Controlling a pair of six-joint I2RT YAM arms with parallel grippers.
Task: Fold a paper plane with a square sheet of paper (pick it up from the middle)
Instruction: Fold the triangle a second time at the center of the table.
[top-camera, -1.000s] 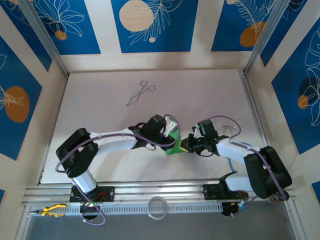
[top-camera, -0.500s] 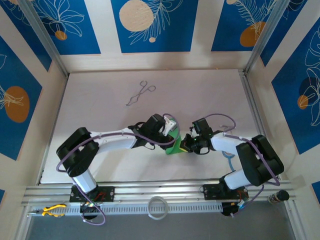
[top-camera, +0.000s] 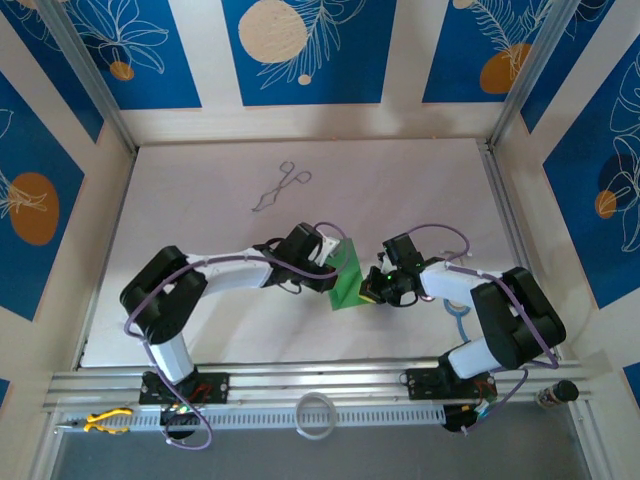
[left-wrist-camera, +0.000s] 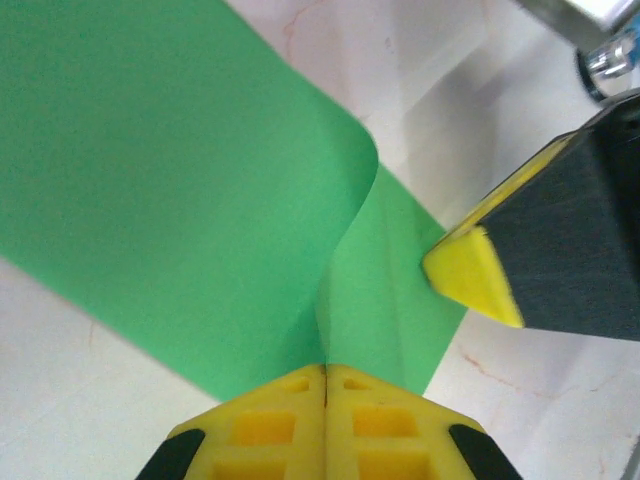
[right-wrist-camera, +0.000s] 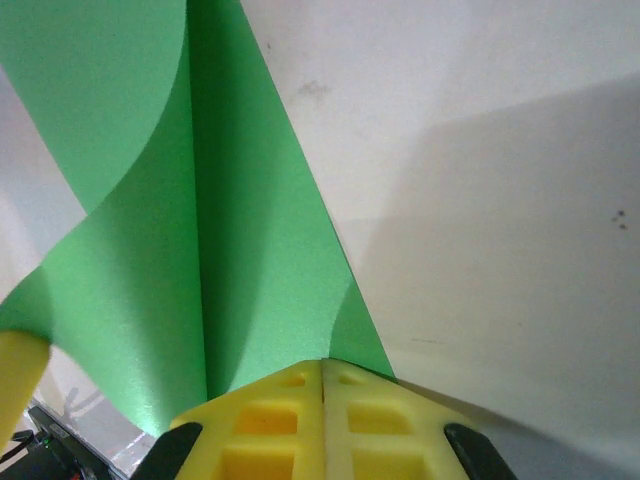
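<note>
Green sheet of paper (top-camera: 347, 285), creased + bowed, frame centre. Left claw (left-wrist-camera: 325, 372) & right claw (right-wrist-camera: 322, 365) each pressed together, pinching its edges. Counter (top-camera: 420, 190) open upper right; forceps (top-camera: 280, 187) upper left.

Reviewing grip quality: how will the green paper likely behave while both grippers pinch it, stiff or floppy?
Probably floppy: the square sheet of paper bows in a curve between the shut left gripper and right gripper. Likely creases easily; a sharp fold line shows. Pulling apart might tear it.
</note>
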